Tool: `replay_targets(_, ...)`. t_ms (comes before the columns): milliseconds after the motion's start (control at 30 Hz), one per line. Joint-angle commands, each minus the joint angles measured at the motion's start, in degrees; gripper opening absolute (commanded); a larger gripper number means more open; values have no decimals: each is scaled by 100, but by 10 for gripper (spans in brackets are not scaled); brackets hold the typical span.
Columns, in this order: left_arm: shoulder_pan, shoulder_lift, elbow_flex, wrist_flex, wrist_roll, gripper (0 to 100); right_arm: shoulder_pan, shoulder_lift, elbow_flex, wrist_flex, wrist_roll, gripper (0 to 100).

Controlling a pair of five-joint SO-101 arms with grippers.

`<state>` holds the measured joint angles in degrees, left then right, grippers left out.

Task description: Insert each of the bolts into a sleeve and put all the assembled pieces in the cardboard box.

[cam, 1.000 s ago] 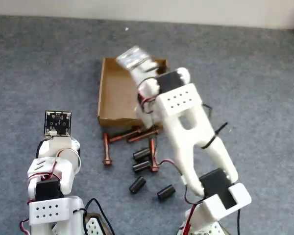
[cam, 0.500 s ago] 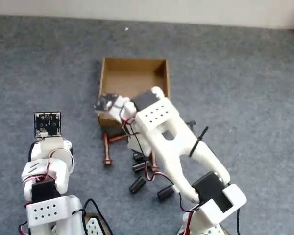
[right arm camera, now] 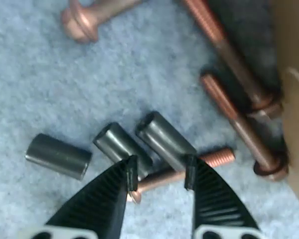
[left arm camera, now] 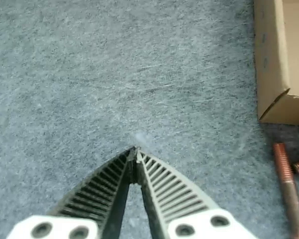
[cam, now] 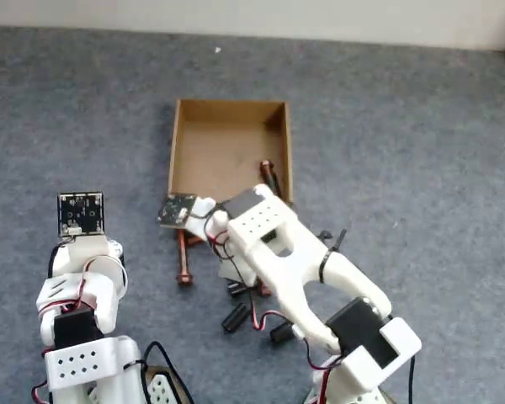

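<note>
My right gripper (right arm camera: pixel 160 173) is open and hangs low over two dark sleeves (right arm camera: pixel 122 145) (right arm camera: pixel 164 139) that lie side by side across a copper bolt (right arm camera: pixel 187 169). A third sleeve (right arm camera: pixel 58 155) lies apart from them. Two more bolts (right arm camera: pixel 239 122) (right arm camera: pixel 224 45) lie beside the box wall, and a further one (right arm camera: pixel 92 17) farther off. In the high view the right arm (cam: pixel 278 244) covers this pile in front of the cardboard box (cam: pixel 175 143), where a copper bolt piece (cam: pixel 269 175) lies. My left gripper (left arm camera: pixel 135 153) is shut and empty over bare carpet, left of the box corner (left arm camera: pixel 279 59).
Grey carpet covers the table. In the high view a bolt (cam: pixel 183 257) lies left of the right arm, and two sleeves (cam: pixel 236 317) (cam: pixel 279 331) lie nearer the arm bases. The left arm (cam: pixel 80 278) stands well left of the pile.
The right arm swung back from over the box and came down over the bolts and sleeves. A bolt piece now lies in the box. The left arm shifted slightly to the left.
</note>
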<state>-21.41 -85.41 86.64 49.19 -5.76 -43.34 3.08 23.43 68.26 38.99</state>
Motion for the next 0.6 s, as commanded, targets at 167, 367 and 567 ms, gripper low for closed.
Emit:
replay_targets(167,-48,-48,-66,-123,0,5,-40,-92,620,-1209,62,151)
replay_targets(367,-31,-48,-66,-123,0,5,101,-92,699,-1420,44,149)
replay_targets(567,-31,-48,-57,-123,0,5,101,40,778,-1701,26,149)
